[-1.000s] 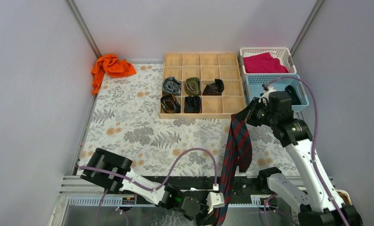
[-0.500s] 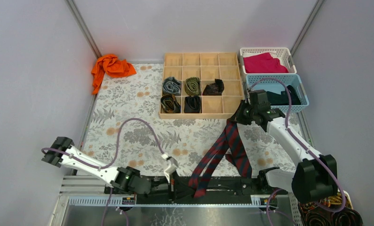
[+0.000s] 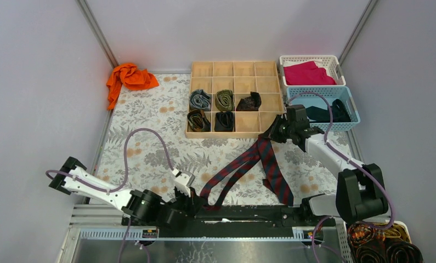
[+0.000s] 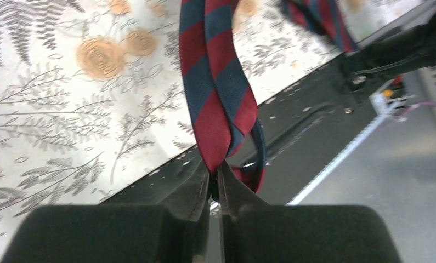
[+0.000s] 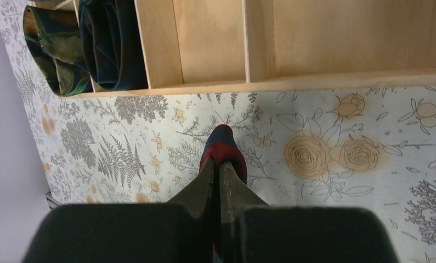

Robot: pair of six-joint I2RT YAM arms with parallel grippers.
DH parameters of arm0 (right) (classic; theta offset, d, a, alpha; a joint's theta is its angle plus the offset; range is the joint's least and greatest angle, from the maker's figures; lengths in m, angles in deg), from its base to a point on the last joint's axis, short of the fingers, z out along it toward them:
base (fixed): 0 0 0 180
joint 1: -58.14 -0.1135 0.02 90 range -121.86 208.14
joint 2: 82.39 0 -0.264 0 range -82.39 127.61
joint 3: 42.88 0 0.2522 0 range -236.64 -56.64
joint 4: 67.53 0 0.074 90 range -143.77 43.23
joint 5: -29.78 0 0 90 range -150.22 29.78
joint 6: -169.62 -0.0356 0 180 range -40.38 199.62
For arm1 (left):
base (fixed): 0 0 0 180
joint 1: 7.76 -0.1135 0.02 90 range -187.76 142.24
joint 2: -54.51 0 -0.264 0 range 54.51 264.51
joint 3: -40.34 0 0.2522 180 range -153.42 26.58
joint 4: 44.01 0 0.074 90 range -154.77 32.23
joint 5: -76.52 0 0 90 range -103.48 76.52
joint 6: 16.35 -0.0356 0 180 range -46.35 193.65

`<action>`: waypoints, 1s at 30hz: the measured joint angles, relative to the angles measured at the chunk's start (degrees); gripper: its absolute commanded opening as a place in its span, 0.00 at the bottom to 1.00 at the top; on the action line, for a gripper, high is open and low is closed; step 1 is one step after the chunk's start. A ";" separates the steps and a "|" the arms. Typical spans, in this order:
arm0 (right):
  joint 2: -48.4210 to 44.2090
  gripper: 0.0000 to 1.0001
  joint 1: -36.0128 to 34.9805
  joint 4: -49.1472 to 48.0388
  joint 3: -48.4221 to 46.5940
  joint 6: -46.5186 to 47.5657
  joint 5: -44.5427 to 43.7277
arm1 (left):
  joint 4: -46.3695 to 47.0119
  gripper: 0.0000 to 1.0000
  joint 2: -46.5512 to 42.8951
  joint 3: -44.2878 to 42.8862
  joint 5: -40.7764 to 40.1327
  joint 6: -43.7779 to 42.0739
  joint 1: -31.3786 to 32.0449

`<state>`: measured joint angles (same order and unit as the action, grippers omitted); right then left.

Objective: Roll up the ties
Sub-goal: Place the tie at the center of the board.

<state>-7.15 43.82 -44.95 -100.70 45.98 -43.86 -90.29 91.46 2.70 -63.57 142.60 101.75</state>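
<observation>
- Two tools on one tie. At the near edge, the left tool [image 4: 214,175] is clenched on a doubled loop of the striped tie [image 4: 218,93], low over the worktop [image 3: 149,142] margin.
- From there the doubled navy-and-red band runs diagonally up across the floral cover. A third strand trails back toward the near right.
- The right tool [image 5: 218,164] is clamped on a fold of the same tie, just in front of the divider box [image 3: 237,132].
- Farther back, five rolled ties [image 3: 224,99] sit in box compartments.
- Judged step: stretching the tie out before rolling; no coil has been started.
- Next move calls for laying the strands flat and untangled, then re-gripping one end to begin the coil.
</observation>
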 measured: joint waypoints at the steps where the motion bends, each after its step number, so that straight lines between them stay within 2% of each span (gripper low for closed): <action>1: 0.59 0.00 0.00 -0.48 0.00 -0.11 0.00 | -1.64 0.17 1.46 -0.48 0.20 1.55 0.00; 5: 2.73 0.00 0.00 -2.38 0.00 -0.61 0.28 | -8.90 0.23 8.00 -3.06 2.34 8.83 0.00; 8: 3.37 0.00 0.00 -3.04 0.00 -0.72 0.46 | -13.38 0.44 9.84 -4.55 4.04 13.51 0.00; 9: 3.41 0.00 0.00 -3.17 0.00 -0.70 0.50 | -14.84 0.47 9.81 -4.74 4.50 15.04 0.00; 11: 3.41 0.00 0.00 -3.26 0.00 -0.61 0.50 | -18.18 0.51 8.92 -4.81 5.46 18.60 0.00; 15: 3.41 0.00 0.00 -2.99 -0.02 0.20 -0.44 | -19.39 0.53 5.20 -4.92 5.53 19.34 0.00; 18: 3.54 0.17 0.00 -1.86 -0.24 1.03 -1.49 | -15.26 0.55 6.21 -6.71 4.31 14.45 0.00; 21: 4.00 0.35 -0.04 -0.37 -0.85 2.01 -2.49 | -8.44 0.49 14.64 -12.11 3.52 7.54 -0.31; 25: 2.97 0.50 -0.22 2.23 -1.33 3.67 -5.29 | -3.17 0.26 33.48 -25.86 3.08 1.09 -2.67; 27: 0.55 0.51 -0.31 4.72 -1.84 4.52 -7.10 | 0.92 0.20 41.35 -30.27 5.16 -1.95 -5.95; 30: -5.53 0.47 -0.42 8.26 -3.37 5.84 -9.38 | 8.20 0.13 49.11 -29.97 9.75 -5.44 -13.16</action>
<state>-12.68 43.40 -36.69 -104.06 51.81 -53.23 -82.09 140.57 -27.27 -53.82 137.16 88.59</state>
